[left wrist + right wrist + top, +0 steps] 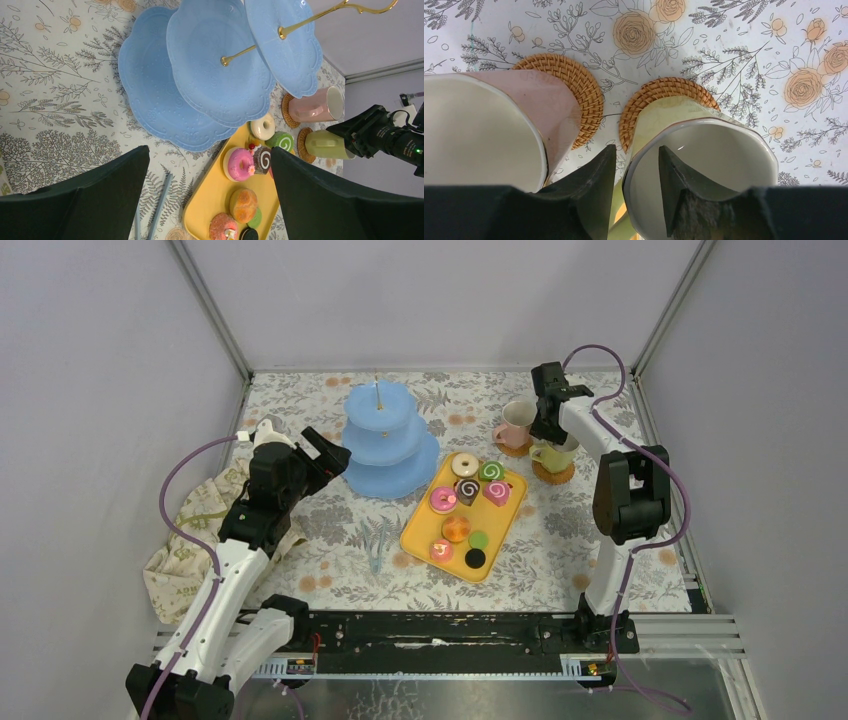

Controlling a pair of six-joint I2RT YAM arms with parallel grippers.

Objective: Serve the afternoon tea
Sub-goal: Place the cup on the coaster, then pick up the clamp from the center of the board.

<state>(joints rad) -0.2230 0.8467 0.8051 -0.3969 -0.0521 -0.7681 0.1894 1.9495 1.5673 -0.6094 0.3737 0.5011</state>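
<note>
The light-blue three-tier stand (pixel 390 440) is bare at the back middle; it also shows in the left wrist view (pixel 210 75). Several toy pastries (pixel 458 510) lie on the yellow tray (pixel 418 532), among them a pink doughnut (pixel 239 164) and an orange bun (pixel 243 204). The pink mug (pixel 517 423) and pale green mug (pixel 557 454) stand on woven coasters at the back right. My right gripper (pixel 548 430) is open and straddles the green mug's rim (pixel 704 125), one finger inside and one outside (pixel 637 148). My left gripper (pixel 325 455) is open and empty, left of the stand (pixel 209 150).
A beige cloth with green print (pixel 190 530) lies bunched at the left edge. A thin pale-blue utensil (pixel 375 555) lies on the floral tablecloth left of the tray. The pink mug (pixel 479 130) stands close beside the right gripper's outer finger. Walls enclose three sides.
</note>
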